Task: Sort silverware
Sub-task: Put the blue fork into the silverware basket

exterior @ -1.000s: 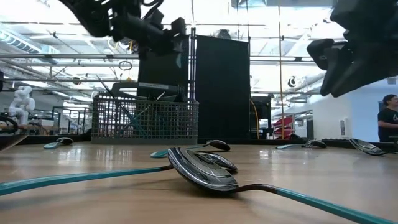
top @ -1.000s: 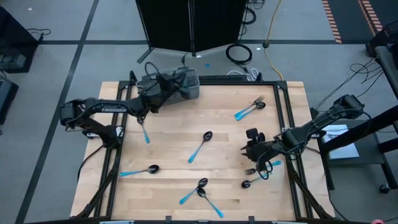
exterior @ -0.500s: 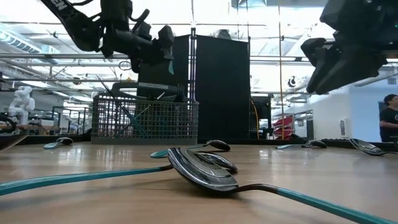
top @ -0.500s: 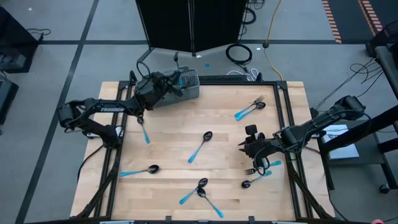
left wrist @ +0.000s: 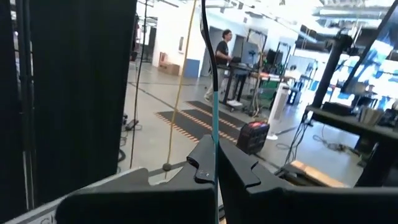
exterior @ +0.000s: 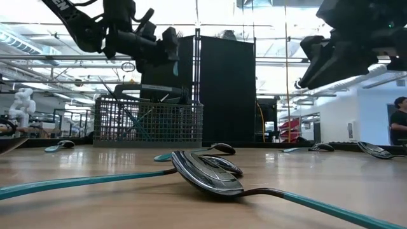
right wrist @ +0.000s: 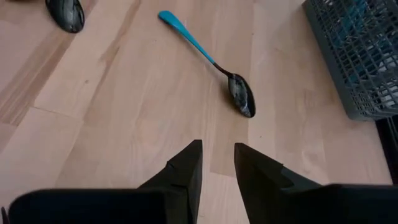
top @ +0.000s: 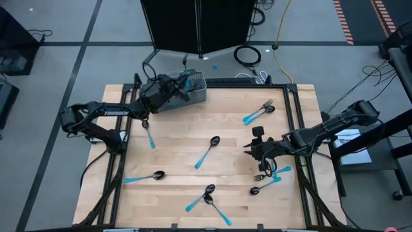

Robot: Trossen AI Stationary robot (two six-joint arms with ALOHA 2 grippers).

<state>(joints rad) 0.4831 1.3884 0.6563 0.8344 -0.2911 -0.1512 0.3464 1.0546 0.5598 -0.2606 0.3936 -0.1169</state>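
Silverware with light-blue handles lies scattered on the wooden table: a spoon in the middle, another at the near left, a crossed pair at the near edge, and a pair at the far right. My left gripper hangs above the grey wire-mesh basket at the far left. It is shut on one piece of silverware. My right gripper hovers over the table's right half, open, with nothing between its fingers. My left gripper pinches the piece between its two fingers, which lie about level above the basket. The light-blue handle shows edge-on right beside the fingertips. The dark metal part runs on beyond them. The piece is lifted clear of basket and table.
A fork and spoon lie just near of my right gripper, by the right rail. One more blue-handled piece lies at the left below my left arm. A tall black cabinet stands behind the basket. Bare wood lies between the middle spoon and the right gripper.
My left gripper has drawn back a little toward the table's left and sunk slightly over the basket, still shut on its piece. My right gripper has drifted toward the table's middle and risen a little; its finger gap looks unchanged.
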